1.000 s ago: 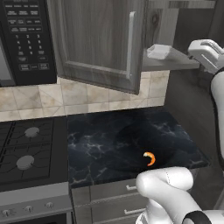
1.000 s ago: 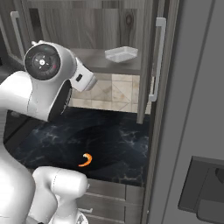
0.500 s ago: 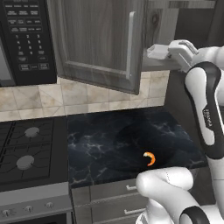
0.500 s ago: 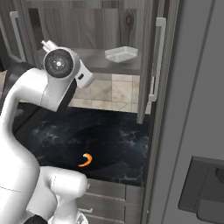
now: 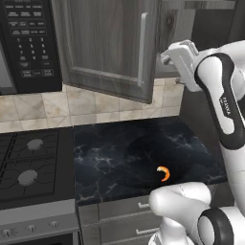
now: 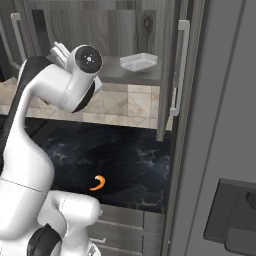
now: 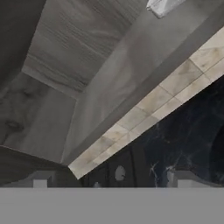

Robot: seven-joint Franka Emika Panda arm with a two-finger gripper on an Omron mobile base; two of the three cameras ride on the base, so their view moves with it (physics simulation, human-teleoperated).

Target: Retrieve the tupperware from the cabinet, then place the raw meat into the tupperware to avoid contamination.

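The tupperware [image 6: 138,61], a shallow whitish container, rests on the lower shelf of the open cabinet [image 6: 115,30]; a corner of the tupperware [image 7: 164,5] sits at the top edge of the hand view. The raw meat [image 5: 163,173], a small orange crescent, lies on the dark marble counter [image 5: 119,153]; it is also plain in the right base view, raw meat [image 6: 98,183]. My gripper [image 7: 113,181] is open and empty, its fingertips [image 7: 40,181] wide apart. The hand [image 5: 179,55] is raised at shelf height, left of the container and apart from it.
The cabinet's left door [image 5: 110,43] hangs open over the counter, and its right door [image 6: 179,65] stands open too. A black microwave [image 5: 28,43] and a gas stove [image 5: 28,162] are on the left. Drawers [image 5: 124,215] run under the counter. A tall grey panel [image 6: 220,100] bounds the right.
The arm has swung the hand left toward the open cabinet shelf, staying at the same height. The jaws stayed open. The tupperware and the meat have not moved.
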